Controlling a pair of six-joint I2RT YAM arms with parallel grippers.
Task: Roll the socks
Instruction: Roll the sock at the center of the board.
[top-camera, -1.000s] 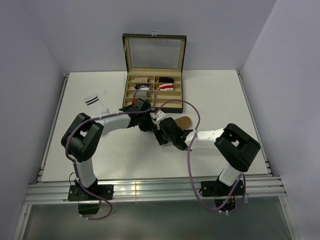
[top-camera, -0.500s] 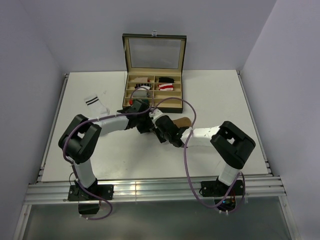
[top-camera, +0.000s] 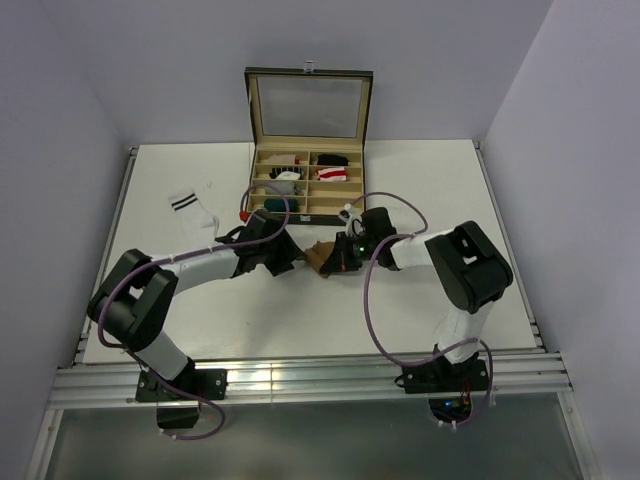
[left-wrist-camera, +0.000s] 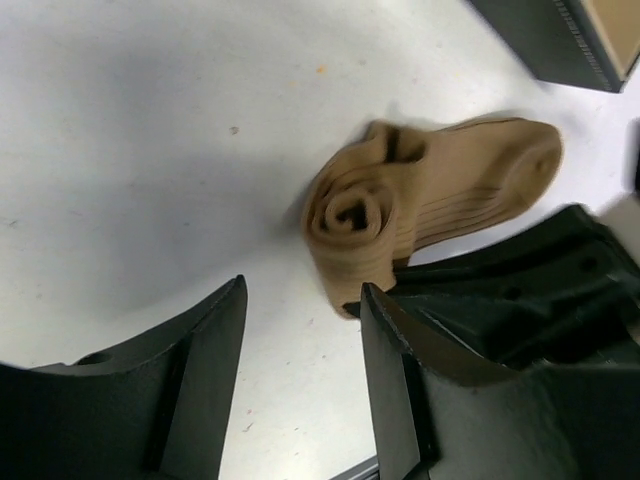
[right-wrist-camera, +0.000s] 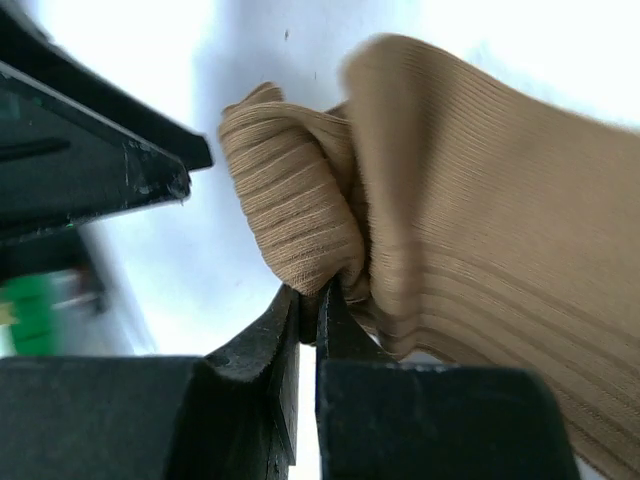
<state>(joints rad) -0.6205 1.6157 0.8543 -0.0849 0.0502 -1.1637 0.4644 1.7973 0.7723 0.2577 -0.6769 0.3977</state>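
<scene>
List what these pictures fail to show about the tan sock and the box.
- Top view: the tan sock is mostly covered by the two arms; only a brown patch shows.
- Right wrist view: its far end is blurred and cut off by the right edge; the right tool hides only the part of the fold between its fingers.
- Left wrist view: only a corner of the box shows, cut by the top-right edge.
- Top view: box contents too small to identify.

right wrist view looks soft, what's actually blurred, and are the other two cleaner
Right wrist view: the tan sock is crisp at the fold by the jaws and smeared toward the right edge; the green patch at left is out of focus. Left wrist view: the sock's far end is blurred, with a soft shadow on the table. Top view: sharp, evenly lit.
</scene>
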